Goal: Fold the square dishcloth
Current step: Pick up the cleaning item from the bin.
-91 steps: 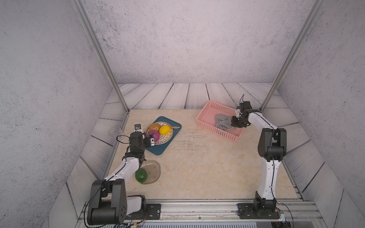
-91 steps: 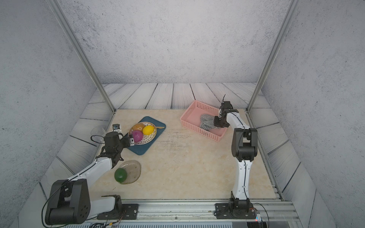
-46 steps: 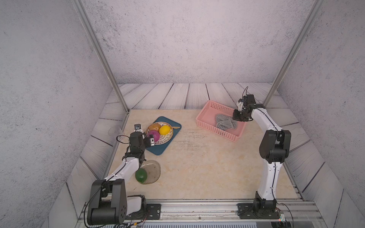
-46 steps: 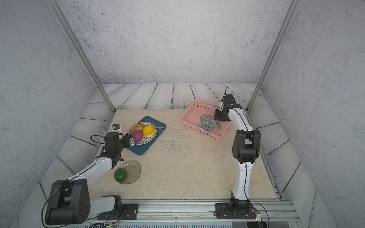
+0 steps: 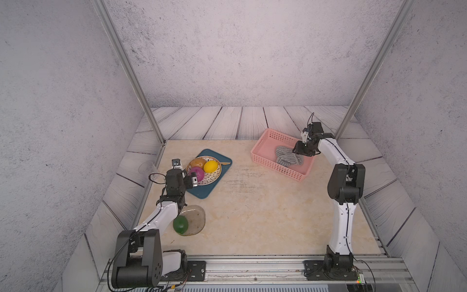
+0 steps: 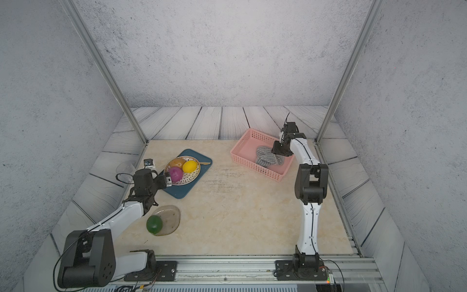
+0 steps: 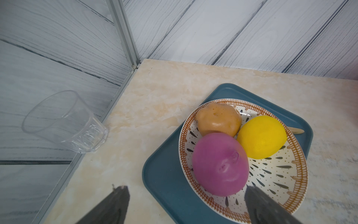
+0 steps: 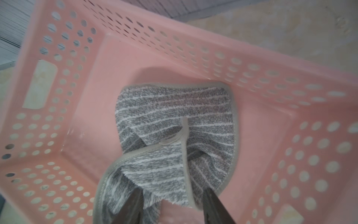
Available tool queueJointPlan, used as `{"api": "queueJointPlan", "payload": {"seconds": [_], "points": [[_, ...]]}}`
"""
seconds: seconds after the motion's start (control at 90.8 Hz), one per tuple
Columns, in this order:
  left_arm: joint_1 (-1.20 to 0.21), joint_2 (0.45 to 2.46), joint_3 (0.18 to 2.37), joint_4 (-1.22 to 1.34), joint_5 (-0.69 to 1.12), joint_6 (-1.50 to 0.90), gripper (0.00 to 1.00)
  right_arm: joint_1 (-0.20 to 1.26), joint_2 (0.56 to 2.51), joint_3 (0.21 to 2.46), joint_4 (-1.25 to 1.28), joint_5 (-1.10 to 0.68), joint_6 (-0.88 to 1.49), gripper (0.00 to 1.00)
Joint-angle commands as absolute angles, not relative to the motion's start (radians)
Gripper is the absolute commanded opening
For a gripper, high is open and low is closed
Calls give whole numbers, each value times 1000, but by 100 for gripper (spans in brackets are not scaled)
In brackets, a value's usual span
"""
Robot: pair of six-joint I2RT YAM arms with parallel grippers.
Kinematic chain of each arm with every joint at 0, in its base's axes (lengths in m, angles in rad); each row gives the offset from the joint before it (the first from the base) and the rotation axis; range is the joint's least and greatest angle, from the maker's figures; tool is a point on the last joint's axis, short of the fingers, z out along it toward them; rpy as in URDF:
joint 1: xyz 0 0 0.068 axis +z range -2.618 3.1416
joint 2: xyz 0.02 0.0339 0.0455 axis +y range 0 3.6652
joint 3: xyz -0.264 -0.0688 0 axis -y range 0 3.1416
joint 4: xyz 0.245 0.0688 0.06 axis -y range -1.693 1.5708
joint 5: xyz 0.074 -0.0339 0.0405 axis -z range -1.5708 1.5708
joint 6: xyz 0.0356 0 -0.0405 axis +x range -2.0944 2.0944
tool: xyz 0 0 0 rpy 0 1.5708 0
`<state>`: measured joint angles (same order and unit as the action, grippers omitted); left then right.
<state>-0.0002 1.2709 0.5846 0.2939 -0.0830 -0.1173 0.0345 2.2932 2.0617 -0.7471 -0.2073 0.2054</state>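
- In both top views the cloth (image 5: 288, 158) (image 6: 267, 158) lies inside the pink basket (image 5: 273, 166) at the far right of the worktop (image 5: 252, 207), rumpled into a lumpy heap rather than a flat square.
- The right tool (image 5: 299, 150) hangs just over the heap's near edge. From here I cannot tell how its jaws stand.
- The left tool (image 5: 193, 178) sits well apart from the basket, beside a blue tray (image 5: 202, 193).
- In the left wrist view the left tool (image 7: 186, 188) is spread wide and holds nothing.
- Below it are the smooth matte tray (image 7: 164, 174), a glazed patterned plate (image 7: 290, 174) with three round fruits, and a clear ribbed cup (image 7: 64, 122) standing upright at the worktop's left edge.
- In the right wrist view the cloth (image 8: 174, 108) is nubbly grey terry with thin pale stripes and a flat, lighter hem.
- One corner flap lies loosely over another layer, and a small hem loop sticks up.
- The basket (image 8: 174, 48) is rigid plastic with perforated walls.
- The right tool (image 8: 172, 192) stands spread, a finger on either side of the nearest flap, and is not pinching it.
- As I judge it, no tidy fold exists yet. The overlaps look accidental and the edges are unaligned.
- What is probably left is lifting the cloth out, flattening it on the worktop, then bringing edge to edge.
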Motion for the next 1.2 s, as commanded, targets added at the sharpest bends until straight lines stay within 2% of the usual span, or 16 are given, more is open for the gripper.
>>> {"api": "queueJointPlan", "payload": {"seconds": [0.0,0.055,0.121,0.209,0.264,0.451,0.738,1.046,1.189], "points": [[7,1270,607,294,-93,-120,100,40,2347,2105,-770,-223,208,48],[7,1272,607,294,-95,-119,100,41,2366,2116,-771,-230,210,48],[6,1275,609,293,-95,-118,100,44,2385,2129,-773,-245,211,42],[8,1279,610,292,-96,-116,100,48,2396,2153,-787,-250,209,19],[7,1282,611,292,-99,-116,100,49,2391,2171,-801,-244,204,12],[8,1286,614,286,-97,-117,100,51,2325,2222,-862,-191,182,7],[8,1239,619,262,-86,-142,100,75,2124,2217,-908,-113,163,0],[7,1125,725,86,-30,-213,100,137,1865,2147,-856,-85,144,0],[7,1068,764,45,54,-263,100,187,1780,2127,-851,-70,137,0]]}}
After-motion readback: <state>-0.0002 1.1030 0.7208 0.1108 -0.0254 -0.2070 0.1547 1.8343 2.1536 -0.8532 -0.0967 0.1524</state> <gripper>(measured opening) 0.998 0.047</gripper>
